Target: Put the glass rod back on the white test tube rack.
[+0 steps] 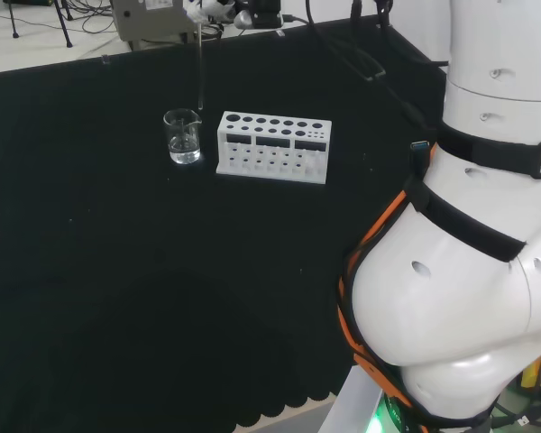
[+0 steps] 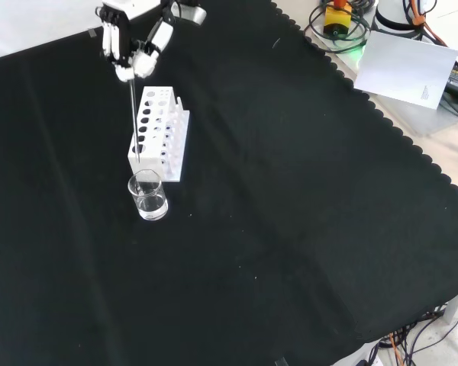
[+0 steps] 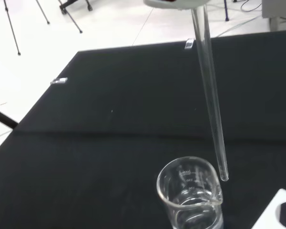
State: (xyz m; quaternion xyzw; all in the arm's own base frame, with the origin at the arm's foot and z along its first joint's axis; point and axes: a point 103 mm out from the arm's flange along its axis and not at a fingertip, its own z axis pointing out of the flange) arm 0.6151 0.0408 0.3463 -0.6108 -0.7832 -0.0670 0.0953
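Two vessels on cloth: a small glass beaker and a white test tube rack are standing just beside each other on the black cloth; in the head view the beaker is sitting to the rack's left.
Hand: the hand is hovering above the rack's far end in the front view, fingers curling in and pinching the top of the glass rod.
Glass rod: it is hanging near upright, lower tip just above the beaker's rim in the wrist view, clear of the rack.
Beaker contents: clear liquid is sitting low in it.
Surroundings: a sheet of white paper and cables are lying off the cloth's edge.
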